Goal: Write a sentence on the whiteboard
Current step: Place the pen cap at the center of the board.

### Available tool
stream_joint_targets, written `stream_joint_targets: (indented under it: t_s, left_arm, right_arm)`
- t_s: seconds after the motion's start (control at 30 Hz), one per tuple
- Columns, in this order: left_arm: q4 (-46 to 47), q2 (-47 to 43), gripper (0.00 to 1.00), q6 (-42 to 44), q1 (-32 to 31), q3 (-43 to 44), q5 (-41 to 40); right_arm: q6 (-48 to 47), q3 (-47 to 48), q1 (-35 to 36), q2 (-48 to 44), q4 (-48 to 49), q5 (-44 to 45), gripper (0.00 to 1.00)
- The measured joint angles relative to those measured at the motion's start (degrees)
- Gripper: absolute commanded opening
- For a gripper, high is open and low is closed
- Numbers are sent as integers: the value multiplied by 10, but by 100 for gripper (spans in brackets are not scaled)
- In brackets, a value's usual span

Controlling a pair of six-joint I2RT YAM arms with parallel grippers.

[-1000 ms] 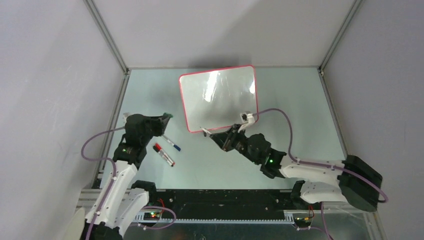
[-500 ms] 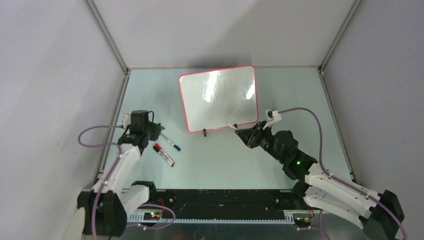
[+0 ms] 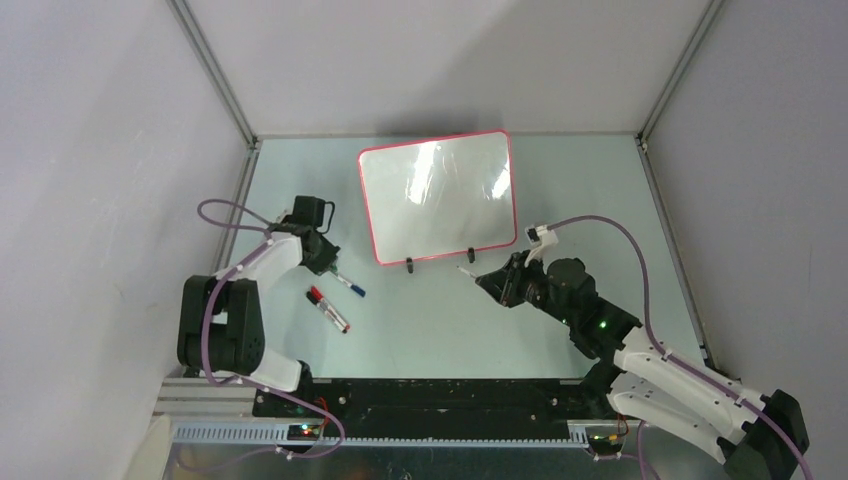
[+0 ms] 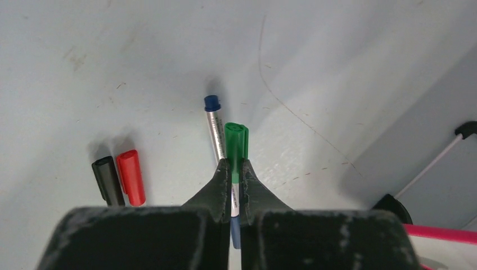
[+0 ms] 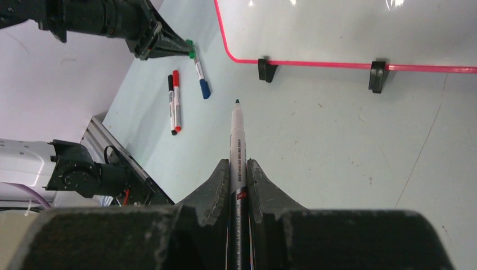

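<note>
Progress is at the preparation stage, by my judgement: the whiteboard (image 3: 440, 195) shows only glare and no stroke of ink that I can see, so the whole sentence is left to write. The board stands on its 2 black clip feet at the far middle of the surface (image 3: 430, 330), with its face turned toward the arms.

What seems done is the taking of a pen. The right end effector (image 5: 238, 164) is clamped on a marker (image 5: 236, 135) whose dark tip is bare. The tip points toward the lower rim of the board, near the feet, but is apart from it.

The left end effector (image 4: 232, 167) is pressed together on a green cap (image 4: 236, 138), low over the surface and well apart from the board. Just beside it lies a blue-capped marker (image 4: 213, 126). Further off, a red cap (image 4: 130, 177) and a black cap (image 4: 107, 180) lie side by side. Whether the green cap belongs to the right marker, I cannot tell.

The right arm reaches forward with a bent elbow and a low wrist, and the pen lies along its fingers. The left arm is folded, with its wrist turned down to the surface. To begin writing, I think the right arm needs to raise the tip onto the board's face.
</note>
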Motion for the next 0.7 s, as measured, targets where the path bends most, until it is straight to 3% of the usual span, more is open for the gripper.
stream_joint_targets:
  t_s: [0.37,0.57,0.7]
  left_arm:
    - [-22,-32,0,11,-7,10,-47]
    - [-21,39,1,12,-6,62,-44]
    - [-20,84,13,11,0,75,-49]
  right_arm:
    - [0,0,0,-58,-40,-5,0]
    - [0,0,0,-62,-41,-7,0]
    - [0,0,0,-70,-46,-7,0]
